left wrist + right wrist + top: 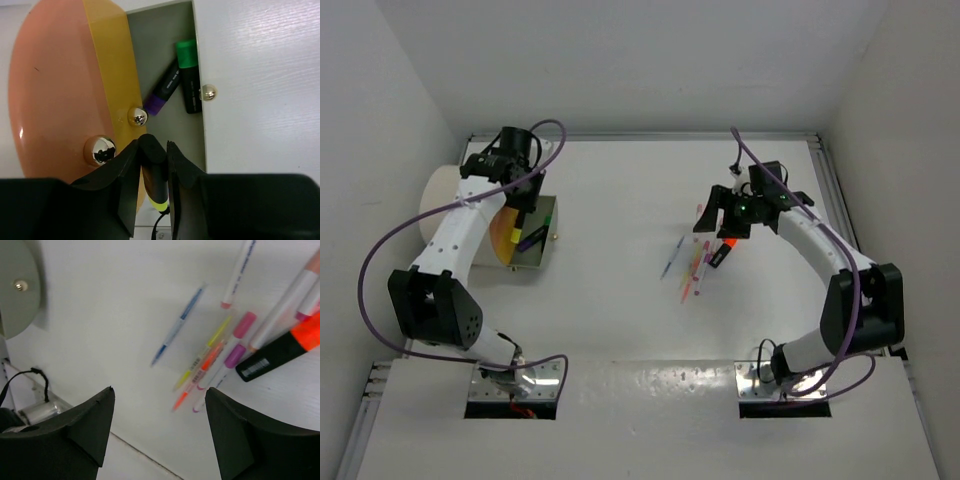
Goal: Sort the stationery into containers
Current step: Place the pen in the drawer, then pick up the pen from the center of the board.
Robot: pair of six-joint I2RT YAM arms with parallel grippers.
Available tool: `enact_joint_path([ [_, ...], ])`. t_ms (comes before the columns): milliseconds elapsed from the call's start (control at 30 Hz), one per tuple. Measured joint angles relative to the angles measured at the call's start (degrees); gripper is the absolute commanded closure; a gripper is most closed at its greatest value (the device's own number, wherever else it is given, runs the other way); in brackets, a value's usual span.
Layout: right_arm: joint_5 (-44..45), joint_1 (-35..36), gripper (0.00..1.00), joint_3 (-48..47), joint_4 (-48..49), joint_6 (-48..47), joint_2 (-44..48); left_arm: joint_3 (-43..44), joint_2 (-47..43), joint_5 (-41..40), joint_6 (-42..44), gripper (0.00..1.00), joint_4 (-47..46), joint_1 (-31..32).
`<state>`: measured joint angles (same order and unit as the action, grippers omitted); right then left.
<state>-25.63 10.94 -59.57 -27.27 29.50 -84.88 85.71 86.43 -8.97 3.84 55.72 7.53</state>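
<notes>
On the drum (440, 195), the bin (150, 40) holds a green highlighter (189, 75) and a purple one (164, 90). Left hand (153, 145) pinches a yellow highlighter (156, 185) over that bin's edge, not yet dropped. Right hand (159, 390) is spread above the surface (100, 315), empty – an orange highlighter (280, 352) and several pens (200, 365) left to sort.

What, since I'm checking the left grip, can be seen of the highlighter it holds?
The highlighter is short, with a black, plastic-looking body and a neon yellow end farthest from the camera. The left gripper is shut on its barrel, clamping it from both sides, and the yellow end pokes past the gripper's tips toward the greyish bin. Only the gripper visibly touches it. Whether it touches the bin cannot be told.
</notes>
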Motion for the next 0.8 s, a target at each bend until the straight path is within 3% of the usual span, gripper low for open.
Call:
enact_joint_path([
  [67,1.22,-0.94,0.28,0.0,-0.31,-0.81,-0.72,-0.52,0.04,-0.59,0.11,0.59,-0.07,0.02],
  [100,1.64,-1.29,0.28,0.0,-0.37,-1.05,-0.98,-0.61,0.11,-0.76,0.22,0.47,-0.09,0.04],
  [200,2.6,-2.4,0.29,0.0,-0.48,-1.25,-2.25,-0.63,0.13,-0.28,0.09,0.43,-0.52,0.07],
  [233,2.97,-2.69,0.3,0.0,-0.59,-1.22,-2.78,-0.61,0.13,-0.04,0.07,0.34,-0.66,0.26],
  [667,12.13,-3.41,0.54,0.55,-1.97,1.18,-7.26,7.48,-3.34,7.98,-0.04,0.33,-2.56,1.49],
  [800,16.0,-3.34,0.55,0.55,-2.36,2.49,-11.3,8.68,-4.66,9.25,-0.15,0.33,-2.64,2.21],
])
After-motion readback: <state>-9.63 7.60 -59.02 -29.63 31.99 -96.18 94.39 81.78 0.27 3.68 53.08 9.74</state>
